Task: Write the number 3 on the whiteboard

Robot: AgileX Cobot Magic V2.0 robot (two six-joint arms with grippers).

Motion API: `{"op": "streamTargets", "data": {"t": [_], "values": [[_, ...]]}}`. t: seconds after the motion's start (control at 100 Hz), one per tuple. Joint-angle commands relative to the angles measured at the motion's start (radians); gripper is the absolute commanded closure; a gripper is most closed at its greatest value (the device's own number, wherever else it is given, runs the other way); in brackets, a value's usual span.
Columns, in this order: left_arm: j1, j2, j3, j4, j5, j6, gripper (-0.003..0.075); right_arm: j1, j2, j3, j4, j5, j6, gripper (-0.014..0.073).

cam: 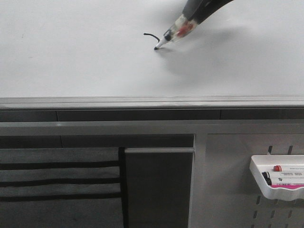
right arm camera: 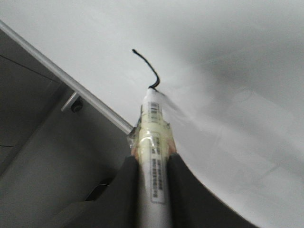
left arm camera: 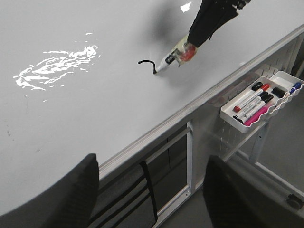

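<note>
The right gripper (right arm camera: 152,164) was clamped on a marker (right arm camera: 153,142), its two dark fingers (right arm camera: 124,190) pressed against the barrel on either side. The marker was wrapped in yellowish tape with a red patch near the grip, as seen in the front view (cam: 176,32). Its tip was touching the whiteboard (cam: 71,52) at the end of a short black stroke (cam: 152,37).

The stroke was only a small hooked curve, the opening part of the number 3; the full digit was not on the board. It lay in the upper middle of the board in the front view, well above the grey ledge (cam: 142,102). The left wrist view showed the same stroke (left arm camera: 146,64) with the marker tip (left arm camera: 159,69) at its lower end.

The left gripper (left arm camera: 149,190) stood apart from the board edge, its two fingers (left arm camera: 71,194) spread wide with nothing between them.

A white tray (left arm camera: 280,78) hung on the pegboard (cam: 237,190) below the ledge, holding several spare markers (left arm camera: 251,97) with black, red, pink and blue caps. Glare marked the board's left part in the left wrist view.
</note>
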Motion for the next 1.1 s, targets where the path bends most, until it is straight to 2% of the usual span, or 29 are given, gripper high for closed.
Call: {"op": "streamTargets", "data": {"t": [0.0,0.12,0.24,0.3,0.52,0.61,0.69,0.81,0.97,1.0,1.09], "values": [[0.003,-0.002,-0.026,-0.025,-0.076,-0.008,0.0281,0.032,-0.015,-0.019,0.003,-0.107,-0.002,0.0587],[0.003,-0.002,-0.026,-0.019,-0.076,-0.008,0.0281,0.017,-0.016,-0.025,-0.001,-0.099,-0.001,0.0587],[0.003,-0.002,-0.026,-0.006,-0.074,-0.008,0.0281,-0.029,-0.035,-0.012,-0.003,0.017,-0.001,0.0587],[0.003,-0.002,-0.026,-0.006,-0.074,-0.008,0.0281,-0.033,-0.039,0.017,-0.003,0.026,-0.001,0.0587],[0.003,-0.002,-0.026,-0.006,-0.074,-0.008,0.0281,0.096,-0.023,0.071,0.03,-0.207,-0.008,0.0587],[0.003,-0.002,-0.026,-0.006,-0.076,-0.008,0.0281,0.11,-0.021,0.037,0.032,-0.195,-0.008,0.0587],[0.003,-0.002,-0.026,-0.004,-0.074,-0.008,0.0281,0.103,-0.048,0.023,0.032,-0.093,-0.017,0.0587],[0.003,-0.002,-0.026,-0.004,-0.051,-0.008,0.0281,0.11,-0.143,0.107,0.092,-0.033,-0.121,0.0587],[0.001,0.03,-0.038,-0.006,0.014,0.008,0.0281,0.11,-0.294,0.274,0.277,0.027,-0.415,0.0587],[0.001,0.045,-0.05,-0.006,0.036,0.022,0.0281,0.11,-0.314,0.295,0.29,0.061,-0.473,0.0587],[0.001,0.106,-0.082,-0.038,0.134,0.124,0.0281,0.11,-0.365,0.319,0.292,0.145,-0.523,0.0587]]}}
